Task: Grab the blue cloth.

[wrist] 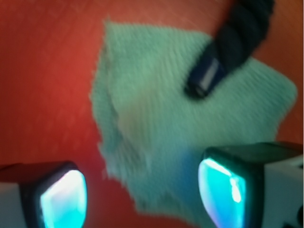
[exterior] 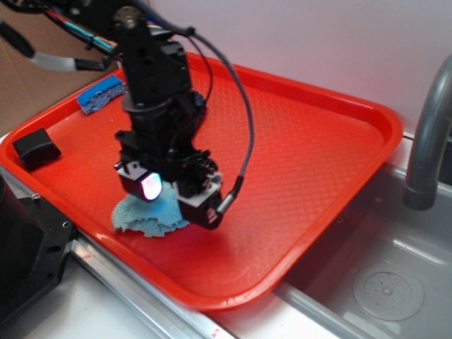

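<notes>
The blue cloth (exterior: 152,217) (wrist: 180,123) is a pale teal terry square lying flat on the red tray (exterior: 304,162) near its front left edge. My gripper (exterior: 173,194) (wrist: 142,194) hangs just above it, open, with its two glowing fingertips (wrist: 64,199) wide apart. The cloth's near corner lies between them, and the right fingertip (wrist: 223,187) stands over the cloth. A dark navy braided cord (wrist: 235,35) with a blue end rests across the cloth's far edge in the wrist view. The arm hides much of the cloth in the exterior view.
A small bright-blue frayed fabric strip (exterior: 102,94) lies at the tray's back left. A black block (exterior: 35,148) sits on the tray's left rim. A steel sink (exterior: 381,282) with a grey faucet pipe (exterior: 427,141) is to the right.
</notes>
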`<state>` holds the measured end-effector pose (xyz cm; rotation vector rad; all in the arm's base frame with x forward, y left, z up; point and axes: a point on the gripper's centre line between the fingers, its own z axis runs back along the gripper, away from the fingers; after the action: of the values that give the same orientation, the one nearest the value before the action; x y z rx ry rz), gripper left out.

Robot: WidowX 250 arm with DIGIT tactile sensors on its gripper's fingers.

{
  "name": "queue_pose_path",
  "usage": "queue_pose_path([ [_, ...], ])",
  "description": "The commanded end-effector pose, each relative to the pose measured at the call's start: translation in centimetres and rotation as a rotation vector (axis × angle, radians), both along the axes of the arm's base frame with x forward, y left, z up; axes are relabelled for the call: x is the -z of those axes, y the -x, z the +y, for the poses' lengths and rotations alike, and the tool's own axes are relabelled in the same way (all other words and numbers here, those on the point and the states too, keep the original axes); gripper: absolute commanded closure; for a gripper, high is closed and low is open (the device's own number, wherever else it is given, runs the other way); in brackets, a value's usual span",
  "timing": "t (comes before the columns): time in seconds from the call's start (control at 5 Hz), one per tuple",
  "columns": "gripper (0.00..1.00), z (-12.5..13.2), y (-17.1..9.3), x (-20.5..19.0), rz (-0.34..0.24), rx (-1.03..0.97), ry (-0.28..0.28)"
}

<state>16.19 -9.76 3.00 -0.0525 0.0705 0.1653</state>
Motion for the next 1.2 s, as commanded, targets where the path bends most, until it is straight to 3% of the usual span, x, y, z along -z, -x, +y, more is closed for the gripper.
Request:
queue_pose_path([
  [0.0,1.0,-0.3,-2.5,0.4,-0.007,-0.01,0.015],
  [0.4,1.0,0.7,-1.5,-2.1,-0.01,0.051,0.039],
  [0.6,1.0,2.3,-1.3,-5.8,-0.068,0.103,0.018],
  [0.8,1.0,5.8,-2.0,-10.9,-0.176,0.062,-0.064],
  [1.0,1.0,8.4,-3.2,-15.6,-0.207,0.028,0.014],
])
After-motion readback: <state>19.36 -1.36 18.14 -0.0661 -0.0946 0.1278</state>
